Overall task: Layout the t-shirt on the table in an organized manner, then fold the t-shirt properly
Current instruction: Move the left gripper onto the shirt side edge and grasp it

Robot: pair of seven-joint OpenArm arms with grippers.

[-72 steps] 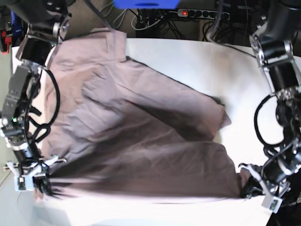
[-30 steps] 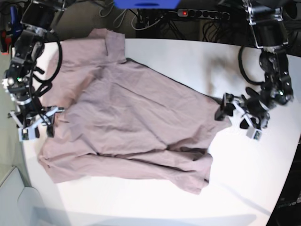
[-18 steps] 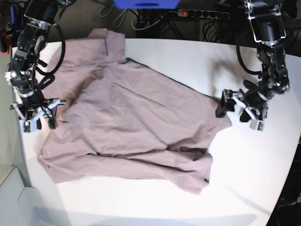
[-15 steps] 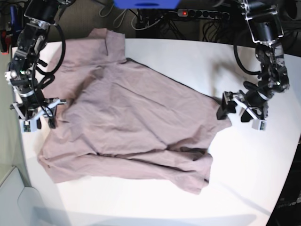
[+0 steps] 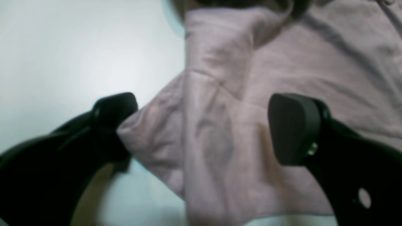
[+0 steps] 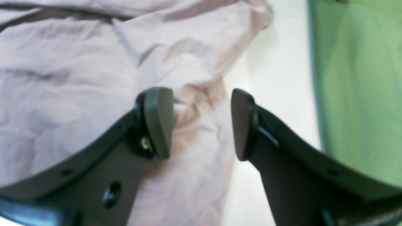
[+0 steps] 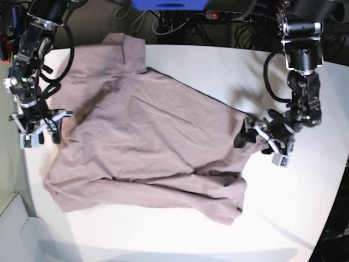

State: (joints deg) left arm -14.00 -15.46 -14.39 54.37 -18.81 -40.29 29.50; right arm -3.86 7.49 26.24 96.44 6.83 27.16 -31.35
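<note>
The mauve-brown t-shirt (image 7: 152,131) lies spread and wrinkled on the white table (image 7: 294,207), with its lower hem bunched in a fold. My left gripper (image 7: 257,144) is at the shirt's right corner. In the left wrist view it (image 5: 204,125) stands open, and a flap of the t-shirt (image 5: 220,131) lies between its wide-apart fingers. My right gripper (image 7: 41,134) hovers at the shirt's left edge. It (image 6: 201,125) is open too, with the edge of the t-shirt (image 6: 94,78) under and between its fingers.
The table's left edge runs close beside the right gripper, with green floor (image 6: 355,94) beyond it. A power strip (image 7: 234,16), cables and a blue object (image 7: 169,4) sit past the far edge. Bare tabletop (image 7: 163,240) lies in front of the shirt.
My left gripper has moved left and well down, from beside the shirt's right corner to over it. The right gripper shifted only a little. The shirt has not moved.
</note>
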